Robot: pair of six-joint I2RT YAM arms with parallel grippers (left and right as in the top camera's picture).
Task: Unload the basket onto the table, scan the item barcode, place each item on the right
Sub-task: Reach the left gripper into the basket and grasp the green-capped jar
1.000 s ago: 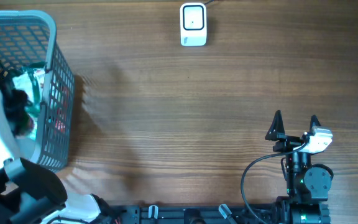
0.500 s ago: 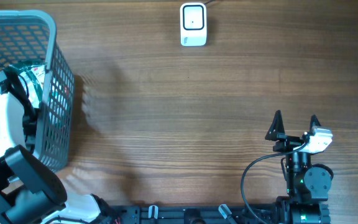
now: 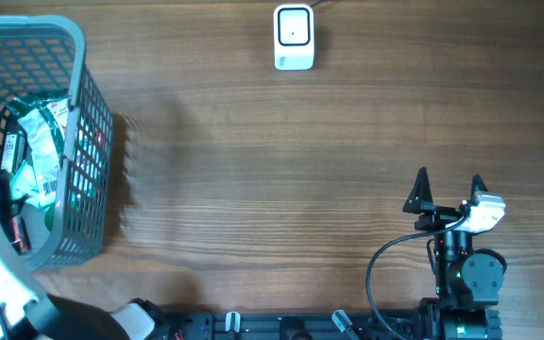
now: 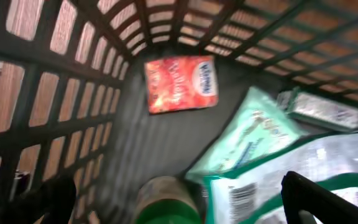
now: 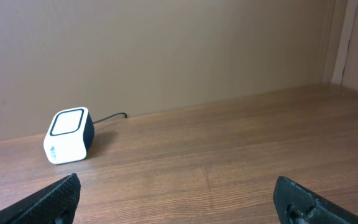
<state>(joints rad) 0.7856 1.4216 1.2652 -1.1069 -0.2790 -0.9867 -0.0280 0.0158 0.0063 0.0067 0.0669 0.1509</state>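
The left gripper [image 4: 176, 193] hangs inside the grey basket [image 3: 88, 123] at the left edge, jaws spread wide and holding nothing. The green-and-white packet [image 4: 291, 180] lies just beneath it, toward its right side. Its barcode [image 4: 244, 198] faces up and its long axis runs far to near. The right gripper [image 3: 450, 179], also spread and empty, sits well apart at the near right, so the left arm is nearer. The scanner [image 3: 293, 38] stands far centre. The red sachet [image 4: 181, 83] shows a blue oval logo, with lettering too blurred to read.
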